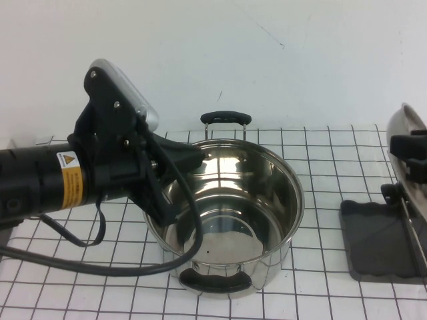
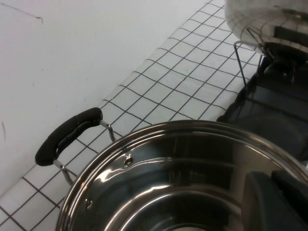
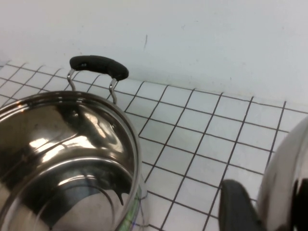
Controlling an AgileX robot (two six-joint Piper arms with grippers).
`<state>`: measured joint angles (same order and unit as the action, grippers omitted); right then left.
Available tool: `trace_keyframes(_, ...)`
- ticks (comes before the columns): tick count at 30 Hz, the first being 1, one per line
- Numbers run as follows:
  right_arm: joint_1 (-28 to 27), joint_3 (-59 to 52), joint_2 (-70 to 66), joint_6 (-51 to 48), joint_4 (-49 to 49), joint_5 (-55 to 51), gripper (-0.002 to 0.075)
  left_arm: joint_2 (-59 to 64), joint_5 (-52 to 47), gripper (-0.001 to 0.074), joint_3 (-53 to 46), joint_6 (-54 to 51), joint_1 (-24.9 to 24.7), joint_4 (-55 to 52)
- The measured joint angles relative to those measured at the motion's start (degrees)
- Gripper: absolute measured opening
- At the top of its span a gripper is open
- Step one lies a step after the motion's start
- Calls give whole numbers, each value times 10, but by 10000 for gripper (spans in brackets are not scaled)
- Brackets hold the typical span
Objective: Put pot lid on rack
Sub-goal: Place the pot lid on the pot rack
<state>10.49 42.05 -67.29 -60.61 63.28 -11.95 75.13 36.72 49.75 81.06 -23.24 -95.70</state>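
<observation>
The pot lid (image 1: 405,130) is shiny steel and stands on edge at the far right, above the right side of the rack (image 1: 377,243), a dark grey tray with thin wire bars. My right gripper (image 1: 408,157) is opening at the lid; in the right wrist view the lid (image 3: 288,178) sits between the gripper's (image 3: 269,204) fingers. I cannot tell whether the lid touches the bars. My left gripper (image 1: 190,160) is shut and empty over the pot's left rim. The left wrist view shows the left gripper (image 2: 276,199), the lid (image 2: 260,19) and the rack (image 2: 274,108).
A deep steel pot (image 1: 227,213) with two black loop handles stands open in the middle of the gridded mat, just left of the rack. It also shows in the left wrist view (image 2: 159,159) and the right wrist view (image 3: 62,149). A white wall rises behind.
</observation>
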Motion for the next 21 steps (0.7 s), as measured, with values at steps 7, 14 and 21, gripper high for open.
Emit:
trace_keyframes(7,0,0,8,0,0,-12,275,0,0,-1,0,12,0,-32)
trace_keyframes(14,0,0,70,0,-3,-35,275,0,-26,-1,0,49,0,-51)
trace_keyframes(21,0,0,139,-1,-8,-46,275,0,-31,-1,0,61,0,-52)
